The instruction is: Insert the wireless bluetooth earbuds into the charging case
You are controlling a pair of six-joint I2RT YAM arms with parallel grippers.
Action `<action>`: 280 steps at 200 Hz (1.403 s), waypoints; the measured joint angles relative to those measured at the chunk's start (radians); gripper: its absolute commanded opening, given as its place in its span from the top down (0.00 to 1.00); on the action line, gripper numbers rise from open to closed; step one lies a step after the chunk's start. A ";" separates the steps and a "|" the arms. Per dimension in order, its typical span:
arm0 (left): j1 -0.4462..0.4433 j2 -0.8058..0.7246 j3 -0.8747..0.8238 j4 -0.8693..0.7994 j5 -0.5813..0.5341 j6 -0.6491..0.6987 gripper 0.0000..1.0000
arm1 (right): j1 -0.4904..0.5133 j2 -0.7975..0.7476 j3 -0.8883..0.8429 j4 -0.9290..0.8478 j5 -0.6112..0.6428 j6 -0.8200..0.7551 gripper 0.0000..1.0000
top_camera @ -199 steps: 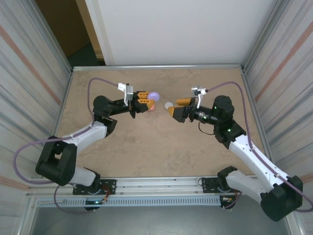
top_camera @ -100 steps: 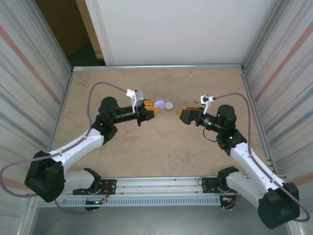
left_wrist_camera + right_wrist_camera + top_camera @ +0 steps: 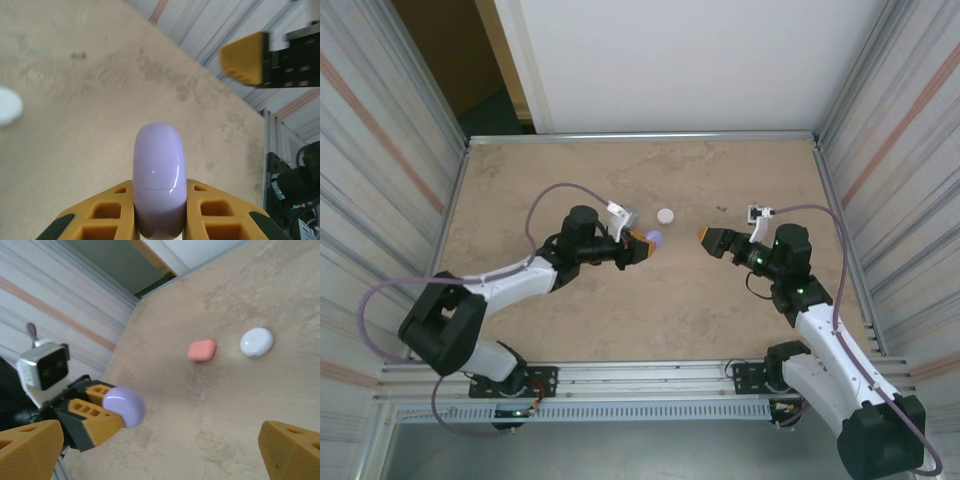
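A glossy purple charging case point(image 3: 159, 175), lid closed, sticks out from between the orange fingers of my left gripper point(image 3: 159, 202), which is shut on it. From above, that case point(image 3: 653, 239) hangs over the middle of the table at the tip of the left gripper point(image 3: 640, 247). My right gripper point(image 3: 712, 241) faces it from the right, a short gap away, and stands open point(image 3: 160, 452) with nothing between its fingers. In the right wrist view the purple case point(image 3: 124, 406) is off to the left. The wireless bluetooth earbuds are out of view.
A white oval case point(image 3: 666, 215) lies on the table just beyond the purple one. A pink case point(image 3: 201, 350) lies to the left of the white case point(image 3: 256, 341). Striped curtains fence the table on both sides.
My left gripper has carried the purple case right and nearer, away from the white and pink cases. My right gripper has drawn back to the right. Neither jaw opening changed.
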 measured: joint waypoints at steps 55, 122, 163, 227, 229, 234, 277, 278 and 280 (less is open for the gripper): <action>0.004 0.154 0.092 -0.080 -0.018 -0.078 1.00 | -0.008 -0.014 0.000 -0.109 0.057 -0.034 0.01; 0.031 0.268 0.116 -0.103 -0.018 -0.109 1.00 | -0.014 -0.024 0.000 -0.184 0.101 -0.073 0.01; 0.031 0.310 0.120 -0.119 -0.021 -0.109 0.99 | -0.016 -0.018 0.000 -0.193 0.104 -0.090 0.01; 0.031 0.338 0.122 -0.132 -0.031 -0.105 0.86 | -0.016 -0.003 0.000 -0.200 0.103 -0.090 0.01; 0.031 0.339 0.122 -0.134 -0.031 -0.104 0.86 | -0.016 -0.003 0.000 -0.200 0.103 -0.090 0.01; 0.031 0.341 0.122 -0.137 -0.033 -0.104 0.85 | -0.017 -0.003 0.000 -0.200 0.103 -0.090 0.01; 0.031 0.351 0.123 -0.152 -0.050 -0.098 0.77 | -0.027 -0.003 0.000 -0.206 0.103 -0.090 0.01; 0.031 0.352 0.123 -0.152 -0.051 -0.097 0.77 | -0.027 -0.003 0.000 -0.207 0.103 -0.090 0.01; 0.031 0.352 0.123 -0.152 -0.051 -0.097 0.77 | -0.027 -0.003 0.000 -0.207 0.103 -0.090 0.01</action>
